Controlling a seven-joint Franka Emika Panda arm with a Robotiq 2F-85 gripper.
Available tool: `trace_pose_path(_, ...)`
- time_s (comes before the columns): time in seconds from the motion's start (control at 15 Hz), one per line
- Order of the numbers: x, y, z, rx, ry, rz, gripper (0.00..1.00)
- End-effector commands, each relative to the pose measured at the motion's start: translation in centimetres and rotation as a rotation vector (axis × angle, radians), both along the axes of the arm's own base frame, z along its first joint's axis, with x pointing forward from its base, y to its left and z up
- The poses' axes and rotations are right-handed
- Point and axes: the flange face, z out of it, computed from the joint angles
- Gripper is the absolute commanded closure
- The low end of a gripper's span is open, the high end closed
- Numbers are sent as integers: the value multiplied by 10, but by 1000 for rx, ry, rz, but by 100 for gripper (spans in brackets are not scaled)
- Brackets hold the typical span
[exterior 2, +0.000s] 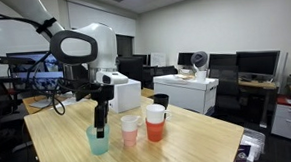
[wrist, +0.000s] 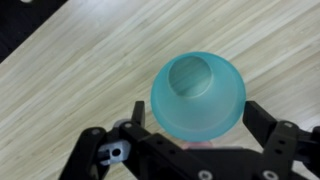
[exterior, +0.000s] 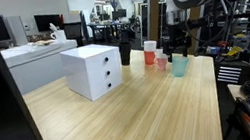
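A translucent teal cup (wrist: 198,95) stands upright on the wooden table (exterior: 123,121); the wrist view looks down into it. My gripper (wrist: 194,110) hangs straight over it, open, one black finger (wrist: 137,112) on each side of the rim with a small gap to the cup wall. Both exterior views show the gripper (exterior 2: 100,125) reaching down to the top of the teal cup (exterior 2: 99,142). From the opposite side the gripper (exterior: 177,50) is seen just above the teal cup (exterior: 179,65). Nothing is gripped.
Beside the teal cup stand a pink cup (exterior 2: 129,130) and an orange-red cup (exterior 2: 155,124), with a black cup (exterior 2: 161,101) behind. A white drawer box (exterior: 93,70) sits on the table's far side. Desks, monitors and cables surround the table.
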Motion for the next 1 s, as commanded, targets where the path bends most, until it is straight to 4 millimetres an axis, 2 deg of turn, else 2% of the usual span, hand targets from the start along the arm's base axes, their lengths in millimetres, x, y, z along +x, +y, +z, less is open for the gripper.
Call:
trace_pose_path(0.0, 0, 3, -8, -22, 11, -18, 0)
trace_pose_path(0.4, -7, 5, -16, -36, 46, -55, 0)
trace_pose_path(0.8, -16, 22, -25, -54, 86, -51, 0)
trace_pose_path(0.87, -17, 25, -26, -58, 92, -49, 25)
trace_pose_path(0.93, -17, 27, -26, -60, 96, -46, 27)
